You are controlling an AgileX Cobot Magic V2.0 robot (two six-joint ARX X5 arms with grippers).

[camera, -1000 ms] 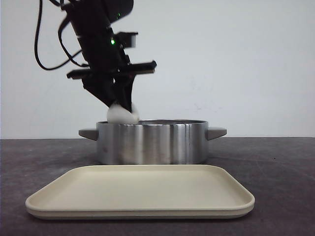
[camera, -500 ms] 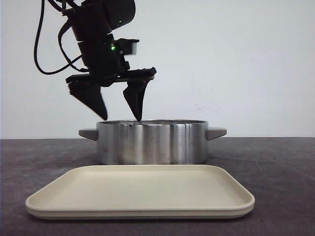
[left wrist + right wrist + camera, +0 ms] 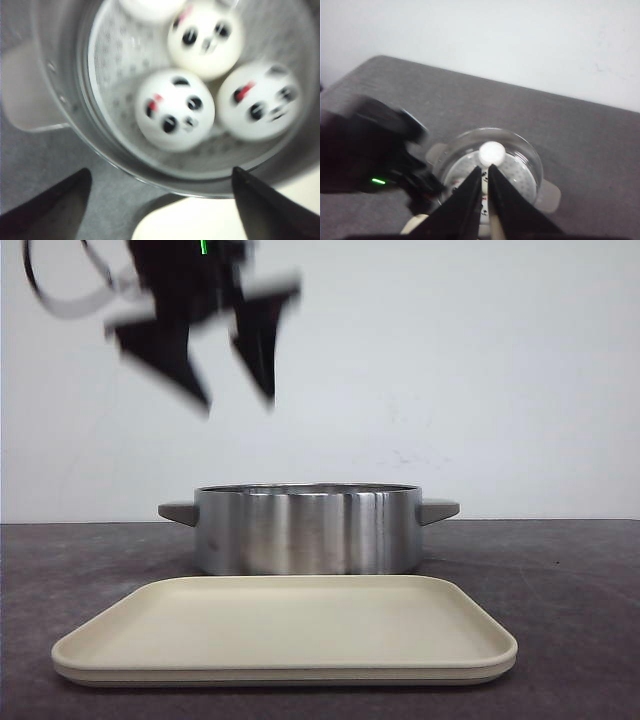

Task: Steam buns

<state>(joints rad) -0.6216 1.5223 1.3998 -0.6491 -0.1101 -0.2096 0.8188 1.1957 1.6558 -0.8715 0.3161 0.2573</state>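
Table (image 3: pixel 580 590): dark grey, matte surface running from the near edge back to a plain white wall.
Tray (image 3: pixel 285 628): beige, rounded-rectangle, lying flat at the near middle of the table, just in front of the pot; nothing lies on it.
Pot (image 3: pixel 308 528): shiny steel, wide and low, standing upright behind the tray, with a grey handle on the left and another on the right; the left wrist view shows a perforated steamer floor inside it.
Left gripper (image 3: pixel 232 392): blurred, high above the pot's left part and well apart from its rim – its two dark fingers (image 3: pixel 47 207) are spread wide with nothing between them.
Right gripper (image 3: pixel 485 176): seen only in the right wrist view, well above the table and looking down on the pot; its two fingers lie almost together, a thin slit between them, gripping nothing.
Buns (image 3: pixel 174 117): all inside the pot on the perforated floor – three white domes with black panda faces sit close together, touching or nearly so, and the white edge of a fourth shows beside them, cut off by the picture's edge. From the front view the pot wall hides them.
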